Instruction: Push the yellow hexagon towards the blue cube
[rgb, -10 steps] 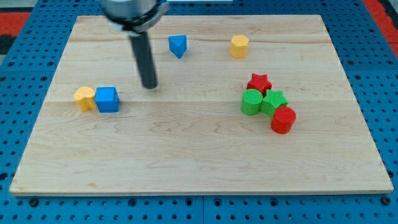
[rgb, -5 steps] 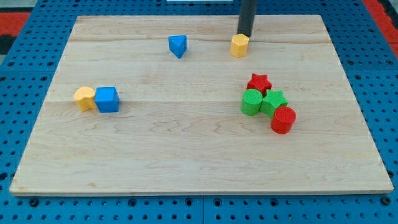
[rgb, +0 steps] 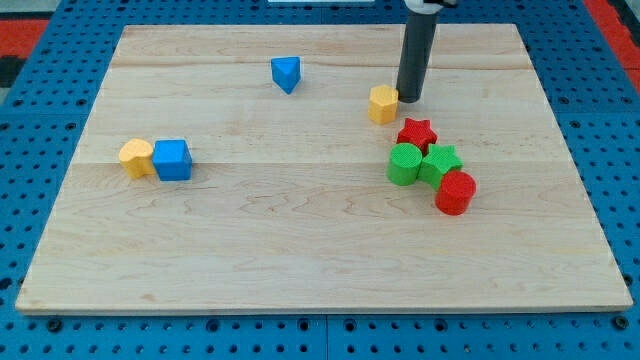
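Resting on the pale, grained wooden board, my tip is sitting just to the view's right of the yellow hexagon, touching or nearly touching its upper right face. I am running a plain dark rod with no jaws, so nothing is pinching or spreading. Just below my tip, the red star is lying next to a ribbed green cylinder, a green star and a red cylinder, all bunched together. Far toward the view's left and lower than my tip, the blue cube is sitting against a rounded yellow block. Left of my tip and slightly higher, a blue triangular block is standing alone.
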